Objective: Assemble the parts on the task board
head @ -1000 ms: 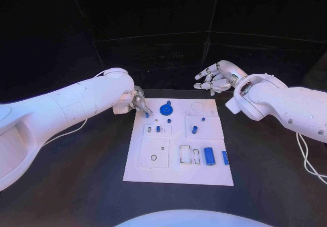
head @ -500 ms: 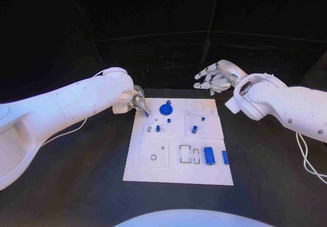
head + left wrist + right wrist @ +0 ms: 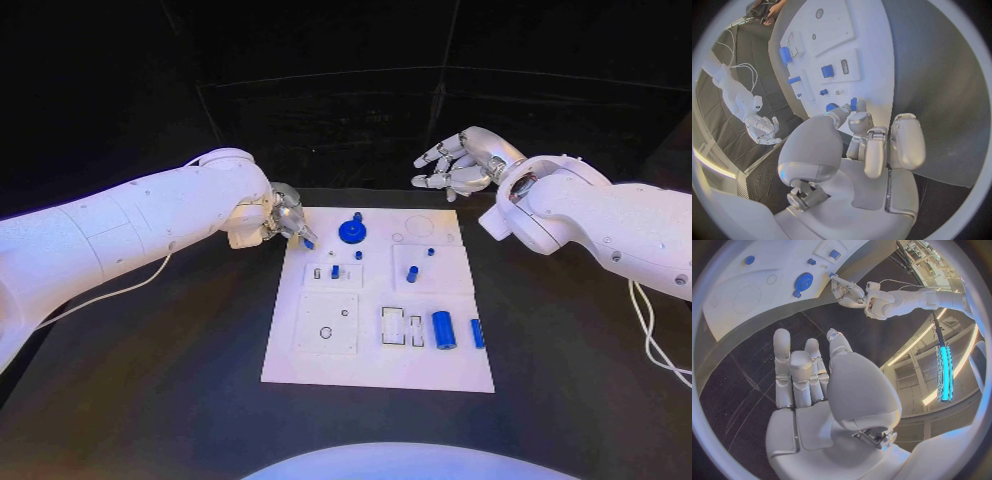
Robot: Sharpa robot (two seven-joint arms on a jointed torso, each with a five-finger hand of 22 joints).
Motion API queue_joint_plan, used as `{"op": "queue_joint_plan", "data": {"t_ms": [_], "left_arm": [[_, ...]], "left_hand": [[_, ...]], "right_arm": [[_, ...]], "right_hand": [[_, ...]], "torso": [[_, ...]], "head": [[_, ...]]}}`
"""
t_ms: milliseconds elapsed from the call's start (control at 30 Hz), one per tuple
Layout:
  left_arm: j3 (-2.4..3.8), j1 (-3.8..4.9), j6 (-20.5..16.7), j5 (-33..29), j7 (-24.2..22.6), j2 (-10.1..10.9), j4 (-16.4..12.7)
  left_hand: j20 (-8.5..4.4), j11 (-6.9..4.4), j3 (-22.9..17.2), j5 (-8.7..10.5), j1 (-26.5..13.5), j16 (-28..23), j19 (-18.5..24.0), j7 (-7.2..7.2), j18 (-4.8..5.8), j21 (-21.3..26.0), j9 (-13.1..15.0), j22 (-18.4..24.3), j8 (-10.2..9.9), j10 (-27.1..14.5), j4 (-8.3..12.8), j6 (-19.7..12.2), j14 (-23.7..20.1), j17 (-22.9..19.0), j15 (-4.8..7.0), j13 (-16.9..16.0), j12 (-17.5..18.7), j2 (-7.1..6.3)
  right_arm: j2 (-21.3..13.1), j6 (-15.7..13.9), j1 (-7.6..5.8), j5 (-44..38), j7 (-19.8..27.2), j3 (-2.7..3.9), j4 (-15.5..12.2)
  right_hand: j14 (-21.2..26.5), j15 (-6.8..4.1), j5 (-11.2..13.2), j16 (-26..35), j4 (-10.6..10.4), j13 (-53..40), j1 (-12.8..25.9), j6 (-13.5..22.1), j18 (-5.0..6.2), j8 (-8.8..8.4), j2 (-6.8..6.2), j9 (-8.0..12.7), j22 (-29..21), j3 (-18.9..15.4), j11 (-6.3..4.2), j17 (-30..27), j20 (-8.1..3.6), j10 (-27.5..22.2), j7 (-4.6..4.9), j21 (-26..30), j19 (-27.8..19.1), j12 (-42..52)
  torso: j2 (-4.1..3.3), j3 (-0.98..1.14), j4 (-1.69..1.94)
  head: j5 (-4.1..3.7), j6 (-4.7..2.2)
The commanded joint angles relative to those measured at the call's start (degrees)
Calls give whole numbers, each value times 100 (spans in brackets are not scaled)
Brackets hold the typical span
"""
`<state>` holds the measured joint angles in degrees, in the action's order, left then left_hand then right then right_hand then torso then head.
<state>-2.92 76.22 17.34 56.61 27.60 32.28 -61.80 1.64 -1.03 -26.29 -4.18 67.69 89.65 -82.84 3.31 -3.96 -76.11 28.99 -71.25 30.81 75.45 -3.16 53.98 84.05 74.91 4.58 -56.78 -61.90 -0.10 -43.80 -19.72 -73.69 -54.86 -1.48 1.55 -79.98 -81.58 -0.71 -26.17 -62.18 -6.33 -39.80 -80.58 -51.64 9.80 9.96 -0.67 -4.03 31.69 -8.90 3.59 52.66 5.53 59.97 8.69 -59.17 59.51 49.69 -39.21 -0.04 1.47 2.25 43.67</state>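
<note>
**Left hand pinches blue peg at board's far corner**

A black table carries a white task board at its middle, long sides running away from the robot. The left hand sits at the board's far left corner, fingertips pinching a small blue peg just over the board's edge; the left wrist view shows the peg gripped between the thumb and a finger. The right hand hangs above the table beyond the board's far right corner, fingers spread and holding nothing. On the board, a blue round knob stands near the far edge, just beside the pinched peg. A blue cylinder and a thin blue bar lie side by side near the right edge. Smaller blue pegs stand around the board's middle.
</note>
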Motion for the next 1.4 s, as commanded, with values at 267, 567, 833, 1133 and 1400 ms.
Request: {"op": "queue_joint_plan", "data": {"t_ms": [267, 567, 833, 1133, 1400], "left_arm": [[-8, -16, -835, -123, -203, 541, -1007], [-82, -132, -955, 228, -240, 738, -1439], [-184, -195, -1010, 505, -134, 784, -1600], [-208, -239, -910, 589, -23, 812, -1689], [-219, -267, -823, 598, 33, 808, -1708]], "left_hand": [[-2, -31, -1035, -185, -180, 35, -41, -31, -14, 11, 77, -45, 120, 72, 812, 5, 595, 1509, 11, 46, -3, -116], [-4, -35, -1065, -195, -187, 35, -51, -35, -9, -5, 87, -68, 136, 81, 829, 8, 595, 1509, 13, 53, -1, -142], [-5, -38, -1084, -197, -190, 35, -53, -38, -8, -8, 92, -73, 146, 86, 838, 13, 595, 1509, 15, 60, 2, -154], [-6, -40, -1101, -199, -193, 35, -57, -40, -7, -12, 97, -79, 155, 88, 845, 17, 595, 1509, 16, 76, 13, -164], [-6, -41, -1108, -200, -194, 35, -58, -41, -6, -15, 99, -83, 158, 84, 849, 19, 595, 1509, 17, 92, 26, -169]], "right_arm": [[-34, 24, -13, 16, 37, 4, 3], [-40, 28, -12, 16, 41, 3, 8], [-41, 32, -12, 16, 43, 3, 12], [-42, 36, -12, 16, 46, 3, 12], [-44, 37, -11, 16, 48, 3, 13]], "right_hand": [[19, -4, -37, 21, -29, 9, -47, -4, 74, 34, 4, 1, -6, -3, 1, 6, -3, -53, -3, 34, -28, -11], [19, -4, -37, 21, -29, 9, -47, -4, 74, 34, 4, 1, -6, -3, 1, 6, -3, -53, -3, 34, -28, -11], [19, -4, -37, 21, -29, 9, -47, -4, 74, 34, 4, 1, -6, -3, 1, 6, -3, -53, -3, 34, -28, -11], [19, -4, -37, 21, -29, 9, -47, -4, 74, 34, 4, 1, -6, -3, 1, 6, -3, -53, -3, 34, -28, -11], [19, -4, -37, 21, -29, 9, -47, -4, 74, 34, 4, 1, -6, -3, 1, 6, -3, -53, -3, 34, -28, -11]], "torso": [[1, -5, 3], [-5, -7, -15], [-7, -3, -13], [-9, -1, -18], [-9, -3, -19]], "head": [[37, 11], [61, 5], [70, 8], [80, 20], [86, 29]]}}
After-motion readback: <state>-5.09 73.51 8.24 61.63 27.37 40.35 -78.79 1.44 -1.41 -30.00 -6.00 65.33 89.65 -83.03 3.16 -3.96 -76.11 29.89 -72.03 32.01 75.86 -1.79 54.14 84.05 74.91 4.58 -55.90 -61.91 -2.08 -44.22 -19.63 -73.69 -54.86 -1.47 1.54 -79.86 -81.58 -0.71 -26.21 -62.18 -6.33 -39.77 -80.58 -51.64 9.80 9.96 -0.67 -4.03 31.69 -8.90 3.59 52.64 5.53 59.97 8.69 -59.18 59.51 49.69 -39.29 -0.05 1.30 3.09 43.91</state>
